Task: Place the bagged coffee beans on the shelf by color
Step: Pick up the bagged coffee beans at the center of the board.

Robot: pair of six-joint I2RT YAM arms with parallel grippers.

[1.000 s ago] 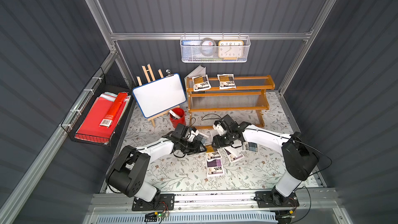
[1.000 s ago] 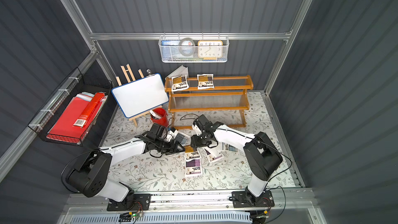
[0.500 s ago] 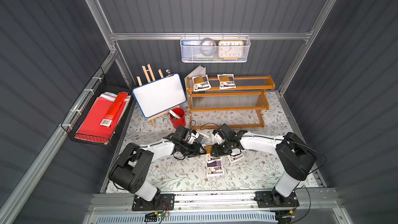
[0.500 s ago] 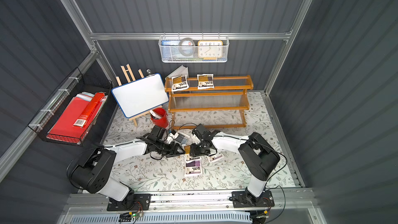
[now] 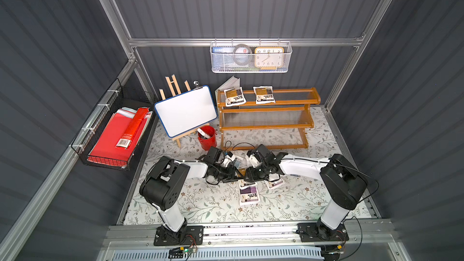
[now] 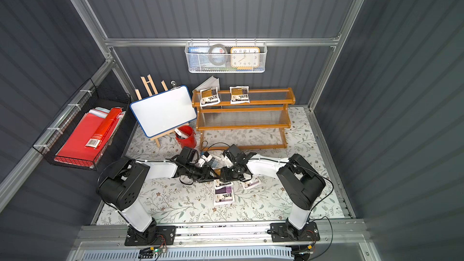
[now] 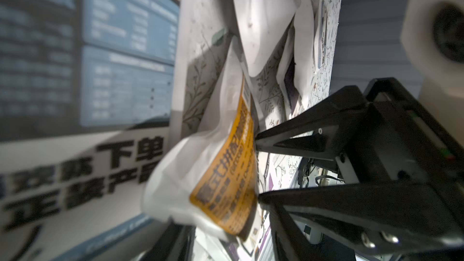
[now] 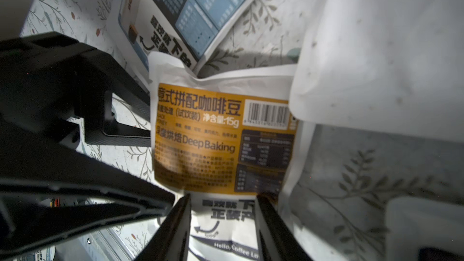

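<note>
Both grippers meet low over the middle of the mat at an amber-labelled bag of coffee beans [image 5: 242,171] [image 8: 221,141]. My right gripper [image 8: 223,199] [image 5: 248,175] is open, its fingertips resting on the bag's white end. My left gripper [image 5: 234,175] [image 8: 160,161] is open too, tips against the bag's side edge. In the left wrist view the bag [image 7: 226,171] stands tilted up. Blue-grey [image 5: 237,163] and purple [image 5: 249,194] bags lie close by. Two amber bags [image 5: 235,96] [image 5: 263,94] rest on the top tier of the shelf [image 5: 266,127].
A red bucket [image 5: 207,138] and a whiteboard on an easel [image 5: 185,114] stand left of the shelf. A white book [image 5: 229,84] leans behind it. A black wire basket [image 5: 113,134] hangs on the left wall, a white mesh basket [image 5: 249,59] on the back wall.
The right gripper has come down and forward onto the amber bag. The left gripper has edged right to meet it. Both sets of fingers have narrowed a little.
</note>
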